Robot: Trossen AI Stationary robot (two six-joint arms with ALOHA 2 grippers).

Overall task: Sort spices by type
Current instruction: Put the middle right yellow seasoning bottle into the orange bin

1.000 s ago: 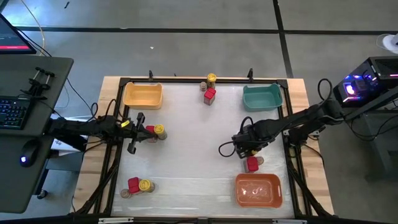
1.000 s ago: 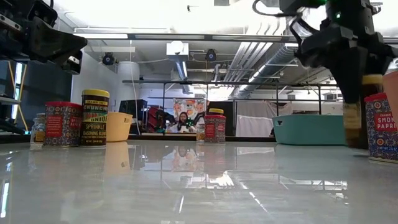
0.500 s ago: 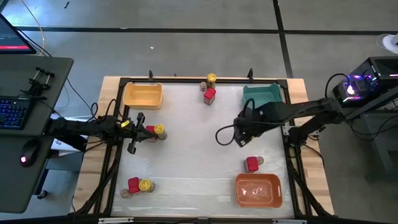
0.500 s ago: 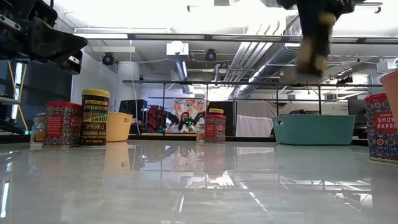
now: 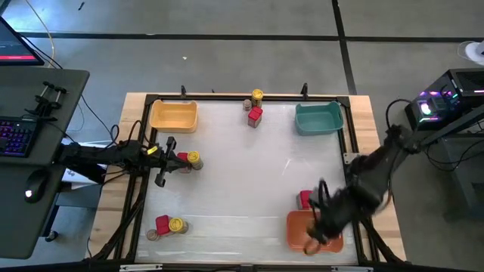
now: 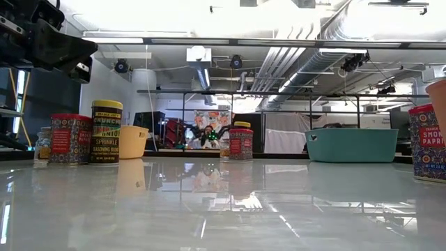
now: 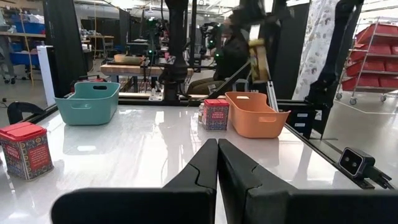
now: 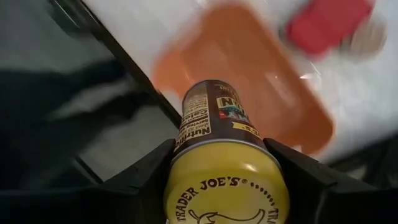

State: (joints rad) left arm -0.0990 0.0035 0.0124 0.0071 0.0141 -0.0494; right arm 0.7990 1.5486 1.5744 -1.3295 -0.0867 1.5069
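My right gripper hangs over the orange bin at the table's near right, shut on a yellow-lidded spice jar. The left wrist view shows the jar high above that bin. A red tin stands just beyond the bin. More spices stand at the far middle, near left and beside my left gripper. That gripper is shut on nothing at the table's left edge. My right gripper pinches the jar between its two fingers, just below the yellow lid. The fingers come from above, pointing steeply down along the jar. The jar is lifted clear above the orange bin, lid up toward the wrist and base pointing down.
A yellow bin stands at the far left and a teal bin at the far right. The middle of the white table top lies bare. A black frame runs along the table's sides.
My right gripper has risen with the jar from beside the red tin. It swung first toward the far edge, then toward the near edge, and now hangs over the orange bin. The jar has been lifted clear of the table.
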